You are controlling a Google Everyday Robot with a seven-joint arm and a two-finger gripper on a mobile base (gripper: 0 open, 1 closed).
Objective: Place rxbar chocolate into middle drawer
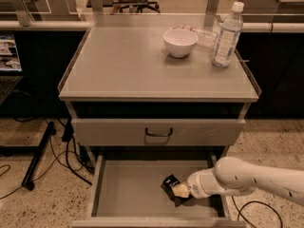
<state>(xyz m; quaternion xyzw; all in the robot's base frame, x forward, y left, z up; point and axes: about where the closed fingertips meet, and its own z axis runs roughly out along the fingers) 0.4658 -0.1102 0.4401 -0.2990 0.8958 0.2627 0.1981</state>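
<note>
The rxbar chocolate (169, 181), a small black glossy bar, sits tilted at the tips of my gripper (178, 189). It is inside the open middle drawer (124, 191), right of its centre and just above or on the grey floor. The gripper's pale fingers are shut on the bar's right end. My white arm reaches in from the right over the drawer's right wall. The bar's lower edge is lost in its own dark shadow.
Above the open drawer is a closed grey drawer front with a dark handle (158, 133). On the cabinet top stand a white bowl (180, 42), a water bottle (226, 30) and a clear plastic item (205, 35). Cables and a black stand leg (38, 156) lie on the floor at the left.
</note>
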